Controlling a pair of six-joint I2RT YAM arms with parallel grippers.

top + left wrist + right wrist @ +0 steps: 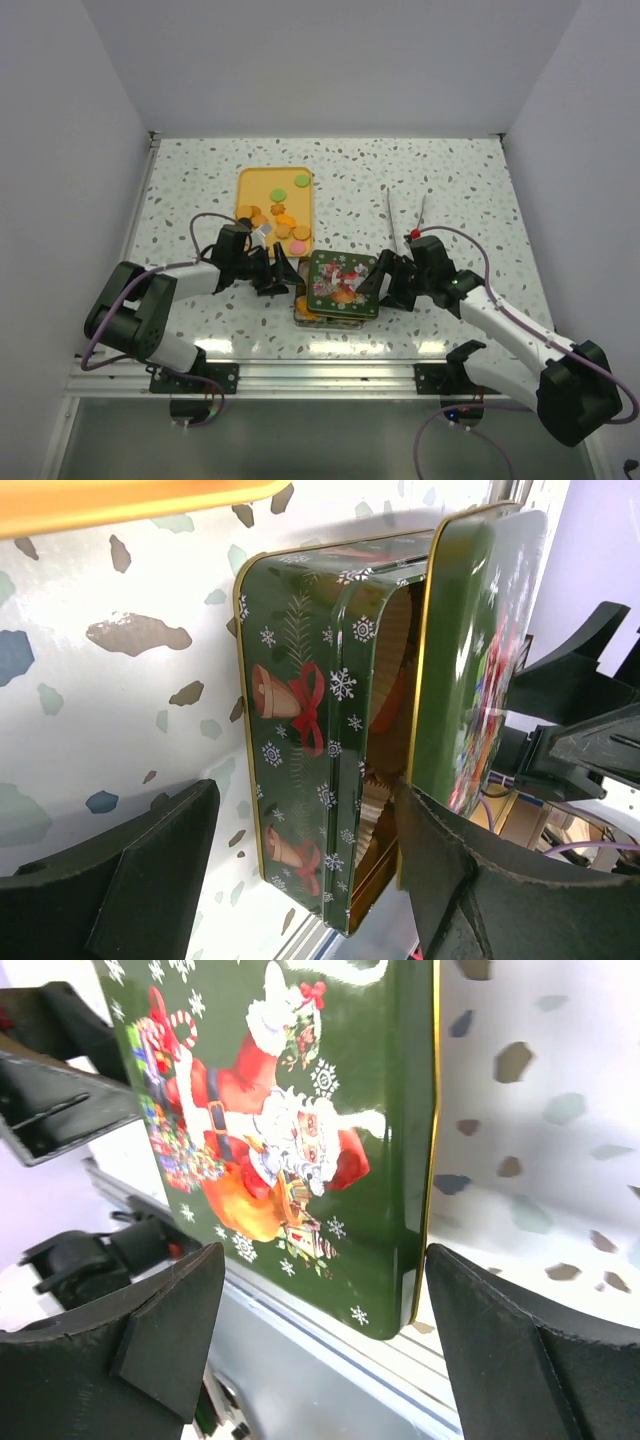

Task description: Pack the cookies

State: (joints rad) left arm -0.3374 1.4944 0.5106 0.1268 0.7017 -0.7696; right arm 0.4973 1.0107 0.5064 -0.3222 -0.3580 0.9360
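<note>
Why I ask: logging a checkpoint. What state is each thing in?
lid: ajar, shifted off the tin.
tin: partly open, paper cups inside.
cookies: some in the tin, others loose on the yellow tray.
left end effector: open, straddling the tin.
right end effector: open around the lid's edge.
tongs: lying unheld on the table.

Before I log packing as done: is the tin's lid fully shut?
Not shut: the lid sits shifted off the tin, leaving a gap.

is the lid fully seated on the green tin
No, the lid sits shifted off the tin base, leaving an open gap that shows the inside.
</note>
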